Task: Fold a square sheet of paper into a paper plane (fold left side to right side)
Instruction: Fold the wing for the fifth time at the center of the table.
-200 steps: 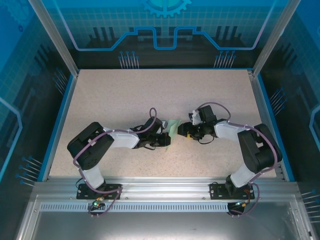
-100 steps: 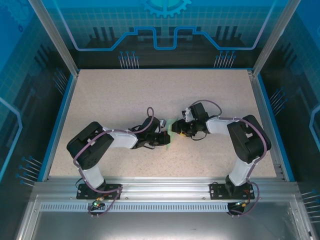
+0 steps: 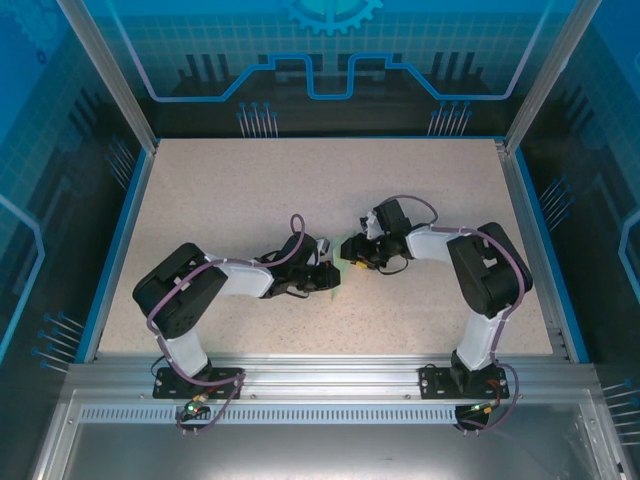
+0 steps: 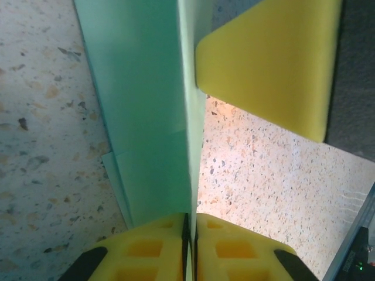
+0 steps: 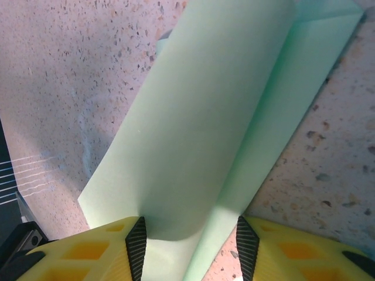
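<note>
Fingers of both arms meet near the middle of the counter [image 3: 250,190], a little toward its near edge, where the paper [image 5: 199,134] lies folded into a long strip. The left fingers [image 4: 176,240] are pinched together on a raised flap of it. The right fingers [image 5: 94,257] stand part open, astride the strip from the opposite side.

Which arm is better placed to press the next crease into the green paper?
Right, probably. The right jaws stand open astride the folded paper, ready to close on it; the left jaws are shut on its edge, anchoring it.
</note>
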`<act>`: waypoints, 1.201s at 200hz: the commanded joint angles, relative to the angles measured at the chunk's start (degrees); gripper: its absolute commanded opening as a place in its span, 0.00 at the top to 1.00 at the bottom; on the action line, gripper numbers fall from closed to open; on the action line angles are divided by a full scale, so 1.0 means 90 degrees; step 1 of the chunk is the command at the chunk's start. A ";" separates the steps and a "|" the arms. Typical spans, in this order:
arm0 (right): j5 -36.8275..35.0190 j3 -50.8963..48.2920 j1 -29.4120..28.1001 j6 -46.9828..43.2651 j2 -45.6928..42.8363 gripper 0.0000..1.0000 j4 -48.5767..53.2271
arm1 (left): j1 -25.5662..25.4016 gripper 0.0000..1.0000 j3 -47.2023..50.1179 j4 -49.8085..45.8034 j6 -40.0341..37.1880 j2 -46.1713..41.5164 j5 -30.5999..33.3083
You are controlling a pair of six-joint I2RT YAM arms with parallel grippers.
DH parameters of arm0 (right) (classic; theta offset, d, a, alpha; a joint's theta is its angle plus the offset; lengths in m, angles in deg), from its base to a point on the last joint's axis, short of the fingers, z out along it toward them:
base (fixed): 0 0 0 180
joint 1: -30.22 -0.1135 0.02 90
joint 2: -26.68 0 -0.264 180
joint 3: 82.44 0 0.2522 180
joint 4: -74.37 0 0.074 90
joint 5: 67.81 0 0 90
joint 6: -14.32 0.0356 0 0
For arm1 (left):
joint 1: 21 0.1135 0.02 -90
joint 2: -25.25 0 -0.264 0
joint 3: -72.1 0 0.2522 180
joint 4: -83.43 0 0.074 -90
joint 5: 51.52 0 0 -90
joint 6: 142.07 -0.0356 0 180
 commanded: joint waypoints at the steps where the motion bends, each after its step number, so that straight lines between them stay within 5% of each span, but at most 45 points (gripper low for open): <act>1: -0.0283 0.0164 -0.0135 -0.0050 0.0411 0.53 0.0358 | 0.0070 0.81 0.0077 0.0168 0.0068 0.0018 -0.0217; 66: -0.0384 0.0366 -0.0184 -0.0128 0.0598 0.53 0.0713 | 0.0147 0.69 0.0098 0.0176 0.0071 -0.0173 -0.0287; 117: -0.0380 0.0343 -0.0184 -0.0148 0.0581 0.53 0.0706 | 0.0649 0.46 0.0228 -0.0059 0.0077 -0.0803 -0.0353; 164: -0.0379 0.0309 -0.0189 -0.0149 0.0542 0.53 0.0675 | 0.1196 0.54 -0.0256 -0.0135 0.0156 -0.0280 -0.0790; 240: -0.0374 0.0309 -0.0186 -0.0168 0.0510 0.53 0.0721 | 0.1254 0.58 -0.0992 0.0181 0.0264 0.0600 -0.1132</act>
